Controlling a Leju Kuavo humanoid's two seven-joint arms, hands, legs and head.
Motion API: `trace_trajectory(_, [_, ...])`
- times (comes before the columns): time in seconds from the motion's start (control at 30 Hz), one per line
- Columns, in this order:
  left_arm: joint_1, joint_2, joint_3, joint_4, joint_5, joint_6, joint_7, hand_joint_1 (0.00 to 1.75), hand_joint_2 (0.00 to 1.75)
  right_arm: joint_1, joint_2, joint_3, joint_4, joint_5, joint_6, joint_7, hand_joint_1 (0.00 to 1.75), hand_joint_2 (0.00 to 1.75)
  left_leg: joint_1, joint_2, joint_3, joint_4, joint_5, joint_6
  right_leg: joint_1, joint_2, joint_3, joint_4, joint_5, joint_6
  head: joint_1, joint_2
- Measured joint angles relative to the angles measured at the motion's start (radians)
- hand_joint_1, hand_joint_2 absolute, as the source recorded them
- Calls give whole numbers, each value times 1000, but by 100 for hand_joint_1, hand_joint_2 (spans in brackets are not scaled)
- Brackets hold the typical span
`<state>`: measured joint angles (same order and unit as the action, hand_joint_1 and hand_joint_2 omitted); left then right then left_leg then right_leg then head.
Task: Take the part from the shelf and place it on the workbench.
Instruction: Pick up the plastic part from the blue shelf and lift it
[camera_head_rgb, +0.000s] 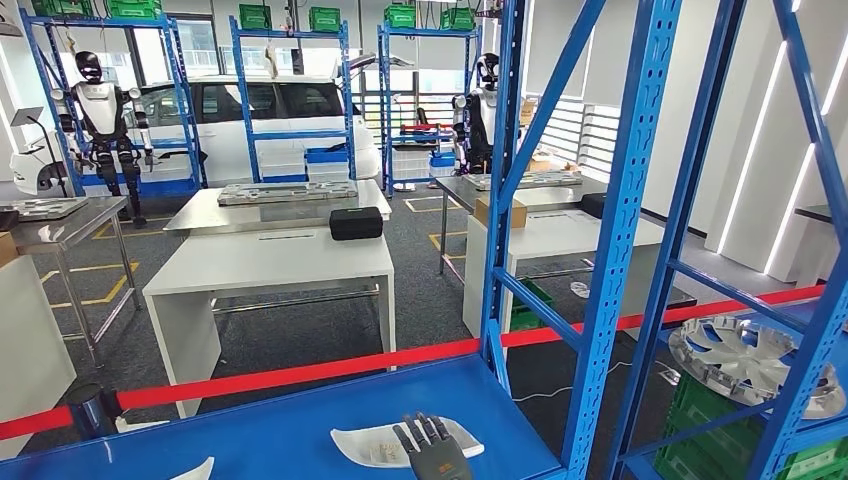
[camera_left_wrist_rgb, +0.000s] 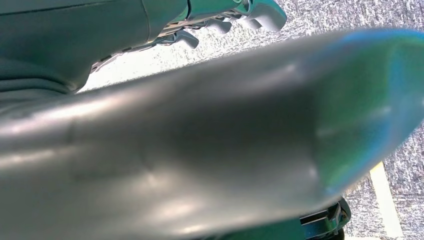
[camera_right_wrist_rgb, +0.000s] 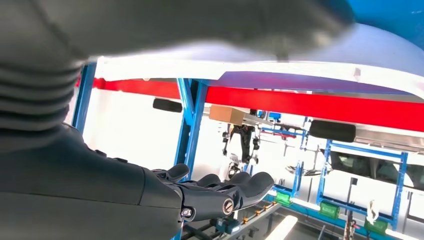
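Note:
A white curved part (camera_head_rgb: 372, 443) lies on the blue shelf board (camera_head_rgb: 280, 420) at the bottom of the head view. My right hand (camera_head_rgb: 432, 452) lies over the part's near right end, fingers spread and pointing forward. In the right wrist view the part's pale edge (camera_right_wrist_rgb: 260, 67) runs across, with a wide gap between it and my dark fingers (camera_right_wrist_rgb: 225, 192), which hold nothing. In the left wrist view my left hand's fingers (camera_left_wrist_rgb: 225, 22) hang loosely bent over grey carpet, behind a big blurred grey shape (camera_left_wrist_rgb: 200, 150).
A second white part (camera_head_rgb: 197, 468) pokes in at the board's near left. Blue shelf uprights (camera_head_rgb: 620, 230) rise just right of my hand, with a silver wheel cover (camera_head_rgb: 745, 360) on green crates beyond. Red barrier tape (camera_head_rgb: 300, 373) runs behind; white tables (camera_head_rgb: 270, 265) stand farther off.

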<state>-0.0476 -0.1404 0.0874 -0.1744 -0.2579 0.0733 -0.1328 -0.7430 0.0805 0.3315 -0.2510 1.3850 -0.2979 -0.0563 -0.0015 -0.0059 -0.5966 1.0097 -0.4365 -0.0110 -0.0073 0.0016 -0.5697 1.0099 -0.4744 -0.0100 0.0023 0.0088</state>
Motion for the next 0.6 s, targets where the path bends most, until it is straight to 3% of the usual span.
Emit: trace_trajectory(0.6, [0,0,1,0,-5,-4,-10,0,0,0,0,0,0,7,-9,-7,0,175,0,0,0,0,0,0,0,0,0,0,0,0,0,0])
